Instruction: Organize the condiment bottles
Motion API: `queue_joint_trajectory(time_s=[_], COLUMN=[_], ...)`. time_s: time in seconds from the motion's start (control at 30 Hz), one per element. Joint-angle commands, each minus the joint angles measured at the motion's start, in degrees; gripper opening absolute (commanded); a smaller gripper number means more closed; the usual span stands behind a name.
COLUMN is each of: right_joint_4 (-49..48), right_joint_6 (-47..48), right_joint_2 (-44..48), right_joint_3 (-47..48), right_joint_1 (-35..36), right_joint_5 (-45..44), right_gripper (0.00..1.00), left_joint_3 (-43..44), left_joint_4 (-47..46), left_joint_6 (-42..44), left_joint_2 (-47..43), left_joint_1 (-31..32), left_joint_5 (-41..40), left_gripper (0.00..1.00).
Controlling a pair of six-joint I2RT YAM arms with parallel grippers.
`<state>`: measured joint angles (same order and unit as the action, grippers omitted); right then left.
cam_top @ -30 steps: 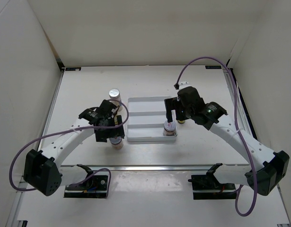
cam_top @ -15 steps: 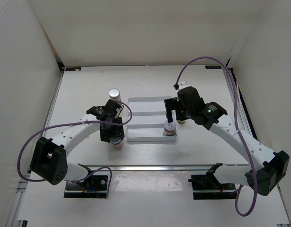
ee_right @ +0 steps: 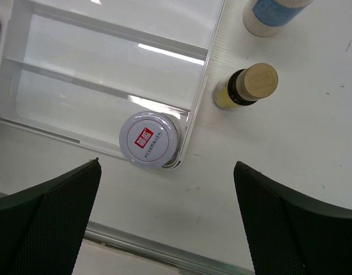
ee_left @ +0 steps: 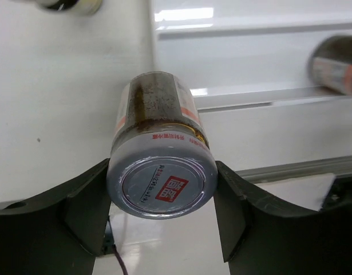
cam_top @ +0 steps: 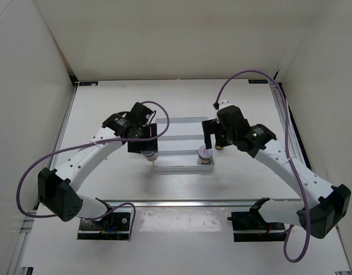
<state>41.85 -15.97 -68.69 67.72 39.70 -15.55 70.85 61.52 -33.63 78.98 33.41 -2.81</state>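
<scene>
so my left pincer (ee_left: 161, 197) is clamped on a jar (ee_left: 158, 109), lid toward me, long axis pointing at the left edge of the tray (ee_left: 250, 63). my right pincer (ee_right: 167, 223) hangs wide over another jar (ee_right: 149, 139) in the tray's near right corner.

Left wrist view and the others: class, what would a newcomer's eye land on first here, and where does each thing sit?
First comes the squat jar, clamped in the left gripper right at the left edge of the white tray. Next is a matching jar standing in the tray's near corner below the open right gripper, with a slim yellow bottle just outside the tray wall.
</scene>
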Motion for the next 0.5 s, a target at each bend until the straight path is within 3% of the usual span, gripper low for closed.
queue_joint_trajectory(time_s=[0.0, 0.13, 0.47], right_joint_4=[-0.4, 0.2, 2.4], right_joint_6=[0.8, 0.8, 1.3], right_joint_2=[1.4, 1.9, 5.0], right_joint_3=[0.0, 0.0, -1.2], right_joint_1=[-0.7, -1.2, -2.3], right_joint_5=[-1.1, -1.1, -2.3], right_gripper=[1.00, 1.00, 1.00], left_joint_3=[7.1, 12.3, 9.0], left_joint_4=[0.5, 0.5, -5.2], left_joint_6=[2.2, 3.5, 4.1], left_joint_2=[1.8, 7.2, 14.4], left_joint_1=[2.1, 3.3, 4.6], left_joint_5=[-1.3, -1.9, -0.3], left_gripper=[0.18, 0.18, 0.15])
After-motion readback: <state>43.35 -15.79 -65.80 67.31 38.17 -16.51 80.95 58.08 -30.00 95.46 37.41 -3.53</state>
